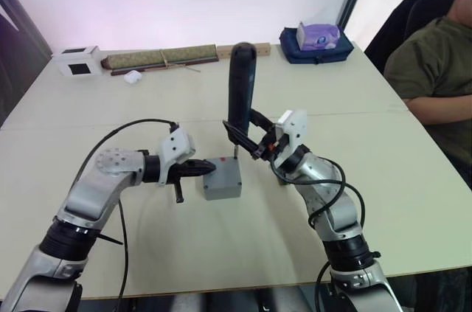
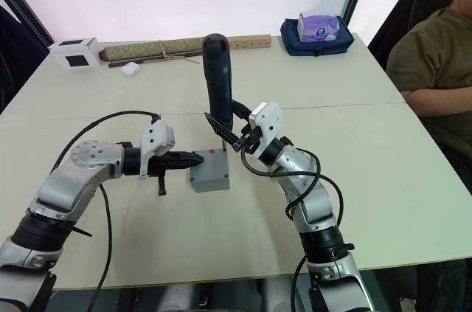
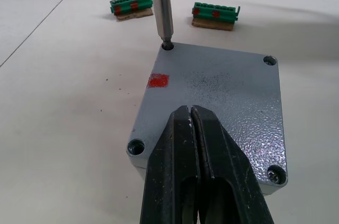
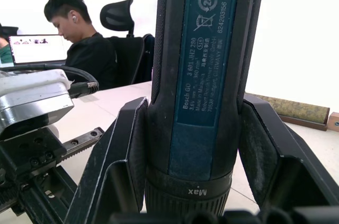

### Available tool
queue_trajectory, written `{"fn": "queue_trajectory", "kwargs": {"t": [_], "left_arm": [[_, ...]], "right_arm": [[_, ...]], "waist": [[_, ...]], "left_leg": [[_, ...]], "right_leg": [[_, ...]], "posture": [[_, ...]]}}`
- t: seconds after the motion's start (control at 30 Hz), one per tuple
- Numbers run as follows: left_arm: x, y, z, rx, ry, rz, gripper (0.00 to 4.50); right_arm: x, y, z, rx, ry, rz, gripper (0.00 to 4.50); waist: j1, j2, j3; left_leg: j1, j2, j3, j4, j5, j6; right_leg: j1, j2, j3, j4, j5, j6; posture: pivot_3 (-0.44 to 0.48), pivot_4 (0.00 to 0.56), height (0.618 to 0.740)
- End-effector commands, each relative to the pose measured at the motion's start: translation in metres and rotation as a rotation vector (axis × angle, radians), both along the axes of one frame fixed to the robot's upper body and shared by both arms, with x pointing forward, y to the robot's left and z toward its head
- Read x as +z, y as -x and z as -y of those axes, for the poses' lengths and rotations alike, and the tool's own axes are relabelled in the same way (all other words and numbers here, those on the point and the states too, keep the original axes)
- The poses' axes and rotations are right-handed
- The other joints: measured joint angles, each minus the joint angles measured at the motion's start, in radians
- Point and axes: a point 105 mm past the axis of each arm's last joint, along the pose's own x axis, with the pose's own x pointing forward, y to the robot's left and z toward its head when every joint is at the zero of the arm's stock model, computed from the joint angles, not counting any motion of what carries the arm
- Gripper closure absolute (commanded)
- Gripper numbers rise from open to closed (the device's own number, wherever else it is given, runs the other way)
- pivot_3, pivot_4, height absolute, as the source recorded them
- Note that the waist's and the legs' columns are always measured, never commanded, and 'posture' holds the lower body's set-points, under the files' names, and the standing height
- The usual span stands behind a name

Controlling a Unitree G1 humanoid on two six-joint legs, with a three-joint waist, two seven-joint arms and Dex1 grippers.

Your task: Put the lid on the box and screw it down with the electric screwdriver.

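The grey lid [image 3: 217,102], with its small red mark [image 3: 158,80], lies flat on the grey box [image 1: 222,179] in the middle of the table. My left gripper [image 1: 209,168] is shut with nothing in it, its tips resting on the lid's left edge. My right gripper [image 1: 243,139] is shut on the electric screwdriver [image 1: 240,91], which stands upright. Its metal bit [image 3: 161,7] sits in the lid's far corner screw hole [image 3: 168,45]. The other corner holes show in the left wrist view, and a screw head shows in one [image 3: 273,173].
Two green terminal blocks [image 3: 131,8] [image 3: 216,14] lie just right of the box. At the table's far edge stand a white cube [image 1: 77,60], a long wooden box [image 1: 158,57] and a blue pouch with tissues [image 1: 317,40]. A seated person [image 1: 435,76] is at the right.
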Motion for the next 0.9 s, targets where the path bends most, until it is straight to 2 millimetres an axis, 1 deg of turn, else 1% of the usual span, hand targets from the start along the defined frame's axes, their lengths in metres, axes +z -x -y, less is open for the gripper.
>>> {"fn": "queue_trajectory", "kwargs": {"t": [0.03,0.1,0.17,0.43,0.5,0.57,0.6,0.73,0.9], "left_arm": [[-0.013,0.002,0.000,-0.001,-0.043,-0.025,4.50],[-0.013,0.002,0.001,-0.003,-0.042,-0.025,4.50],[-0.013,0.003,0.001,-0.003,-0.040,-0.026,4.50],[-0.017,0.003,0.002,-0.003,-0.047,-0.029,4.50],[-0.018,0.003,0.002,-0.003,-0.048,-0.029,4.50],[-0.018,0.003,0.003,-0.003,-0.047,-0.030,4.50],[-0.018,0.003,0.003,-0.003,-0.048,-0.030,4.50],[-0.020,0.004,0.003,-0.006,-0.052,-0.033,4.50],[-0.021,0.004,0.004,-0.010,-0.051,-0.033,4.50]], "right_arm": [[-0.032,-0.008,0.000,-0.029,0.070,-0.123,2.65],[-0.039,-0.009,0.001,-0.036,0.080,-0.155,2.65],[-0.043,-0.009,0.001,-0.036,0.089,-0.175,2.65],[-0.066,-0.009,0.004,-0.058,0.163,-0.233,2.65],[-0.068,-0.008,0.004,-0.059,0.168,-0.235,2.65],[-0.069,-0.008,0.004,-0.060,0.173,-0.237,2.65],[-0.069,-0.008,0.004,-0.061,0.176,-0.237,2.65],[-0.069,-0.009,0.005,-0.066,0.185,-0.237,2.65],[-0.063,-0.012,0.006,-0.070,0.188,-0.224,2.65]], "waist": [[0.000,0.000,0.000],[0.000,0.000,-0.001],[0.000,0.000,-0.002],[0.000,-0.001,-0.014],[0.000,-0.001,-0.015],[0.000,-0.001,-0.017],[0.000,-0.002,-0.018],[0.000,-0.002,-0.021],[0.001,-0.001,-0.021]], "left_leg": [[0.001,0.000,0.000,0.000,0.000,0.000],[0.013,0.000,0.000,-0.002,0.000,0.000],[0.018,0.000,0.000,-0.004,0.000,0.000],[0.020,0.000,0.000,-0.004,0.000,0.000],[0.022,0.000,0.000,-0.004,0.000,0.000],[0.029,0.000,0.000,-0.007,0.000,0.000],[0.030,0.001,0.000,-0.008,0.000,0.000],[0.030,0.001,0.000,-0.009,0.000,0.000],[0.030,0.001,0.000,-0.009,0.000,0.000]], "right_leg": [[0.002,0.000,0.000,0.000,0.000,0.000],[0.013,0.000,0.000,-0.003,-0.001,-0.001],[0.019,0.000,0.000,-0.004,-0.002,-0.004],[0.020,0.000,0.000,-0.004,-0.002,-0.003],[0.022,0.000,0.000,-0.005,-0.003,-0.004],[0.030,0.000,0.000,-0.008,-0.003,-0.005],[0.031,0.000,0.000,-0.010,-0.004,-0.005],[0.031,0.000,0.000,-0.012,-0.004,-0.006],[0.031,0.000,0.000,-0.012,-0.004,-0.006]], "posture": [[0.000,0.150,0.740],[0.000,0.150,0.740],[0.000,0.150,0.740],[0.000,0.150,0.740],[0.000,0.150,0.740],[0.000,0.150,0.740],[0.000,0.150,0.740],[0.000,0.150,0.740],[0.000,0.150,0.740]]}}
